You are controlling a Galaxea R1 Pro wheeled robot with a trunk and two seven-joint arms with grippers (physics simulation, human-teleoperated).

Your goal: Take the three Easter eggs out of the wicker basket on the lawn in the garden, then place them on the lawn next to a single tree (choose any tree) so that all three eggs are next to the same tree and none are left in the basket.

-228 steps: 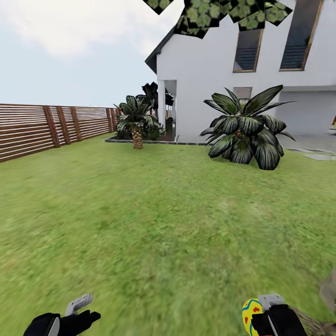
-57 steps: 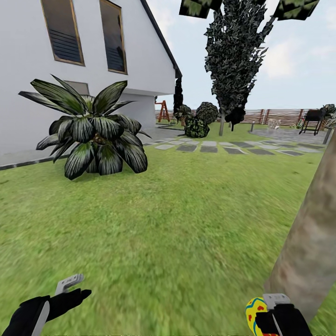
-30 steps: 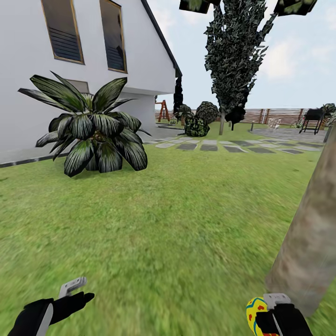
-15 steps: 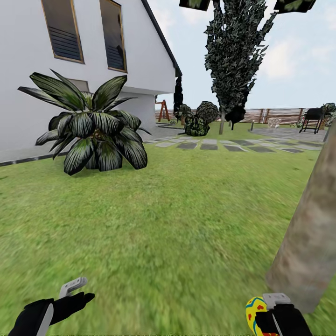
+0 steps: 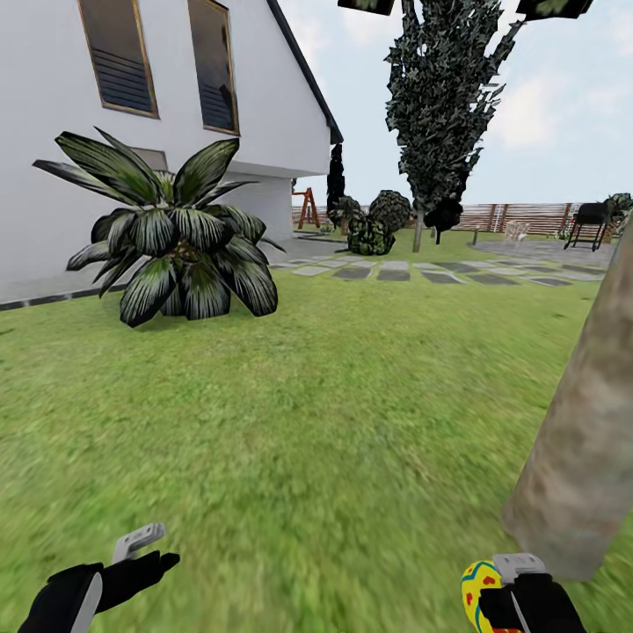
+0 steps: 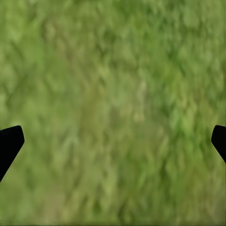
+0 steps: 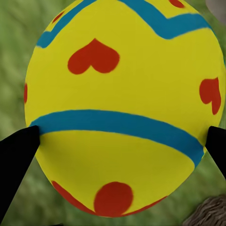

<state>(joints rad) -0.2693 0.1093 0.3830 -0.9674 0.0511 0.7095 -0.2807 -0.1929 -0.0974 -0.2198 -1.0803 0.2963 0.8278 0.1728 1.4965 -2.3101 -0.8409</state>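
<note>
My right gripper [image 5: 497, 598] is shut on a yellow Easter egg [image 5: 476, 594] with red marks and blue zigzag bands, low at the right of the head view. The right wrist view has the egg [image 7: 117, 108] pressed between the two black fingertips [image 7: 16, 155]. Just beyond that hand rises the grey-beige trunk of a tree [image 5: 585, 440], leaning up along the right edge. My left gripper [image 5: 145, 549] hangs open above the lawn [image 5: 334, 396], and its wrist view has grass [image 6: 113, 113] between widely spread tips. The wicker basket just shows in the lower right corner of the right wrist view.
A broad-leaved palm bush [image 5: 171, 242] stands at the left before the white house [image 5: 132, 114]. Grey paving slabs [image 5: 422, 274] run across behind the grass. A dark conifer [image 5: 440, 105], round bushes [image 5: 374, 224], a fence and a grill [image 5: 591, 221] lie far back.
Since 7.6 s ago the view has swung right, bringing the trunk in beside my right hand. Over the last second the view has crept slightly. The egg stays held.
</note>
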